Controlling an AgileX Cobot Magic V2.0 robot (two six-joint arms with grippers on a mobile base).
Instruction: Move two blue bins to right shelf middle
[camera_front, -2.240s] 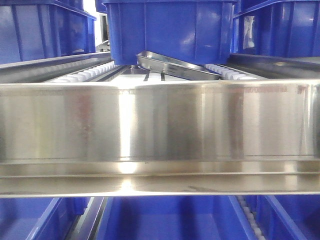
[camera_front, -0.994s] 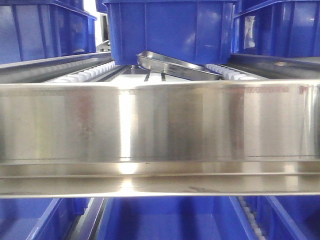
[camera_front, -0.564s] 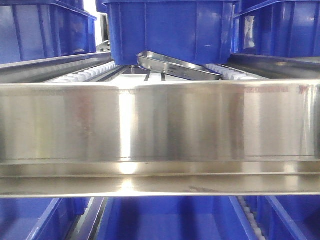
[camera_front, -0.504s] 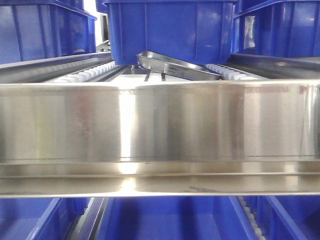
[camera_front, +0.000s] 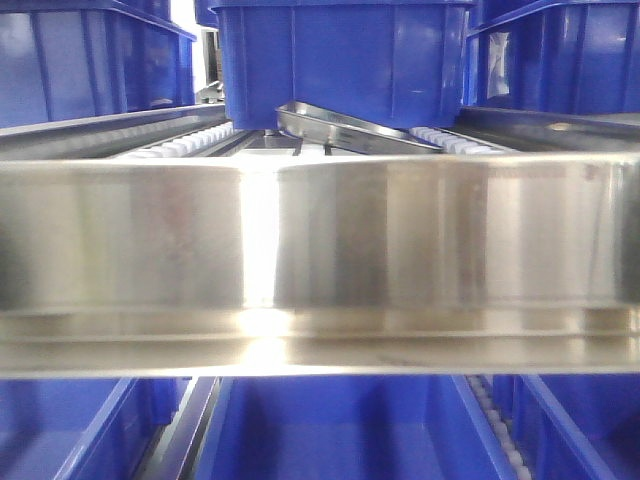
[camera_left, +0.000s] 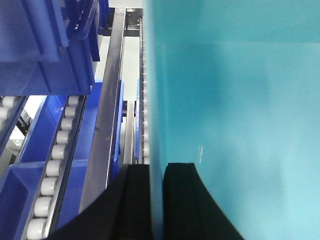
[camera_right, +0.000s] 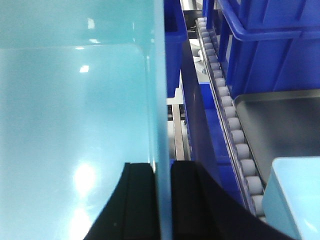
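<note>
Currently, the grasp is as follows. My left gripper (camera_left: 156, 172) has one finger on each face of a side wall of the held bin (camera_left: 230, 100) and is clamped on it. My right gripper (camera_right: 164, 172) is clamped the same way on the opposite wall. The bin reads pale cyan in both wrist views. Its interior lies inboard of each clamped wall, so I judge it is one bin carried between both arms.

Change observed: in the front view the steel rail (camera_front: 320, 240) sits slightly higher in the frame than half a second ago, and its edges are softer. It now covers more of the tilted tray (camera_front: 350, 125) behind it. The bin at the back (camera_front: 340, 60) has barely shifted. Through the two seconds before that, the view was steady.

Interpretation: a near part moved while a far part did not, so I judge the camera has begun to travel relative to the rack. That indicates transport, not placement.

The held bin does not show in the front view. It sits beside the rollers (camera_right: 232, 130). I cannot tell whether it rests on anything, nor which shelf level this is. The second bin remains to be moved.
</note>
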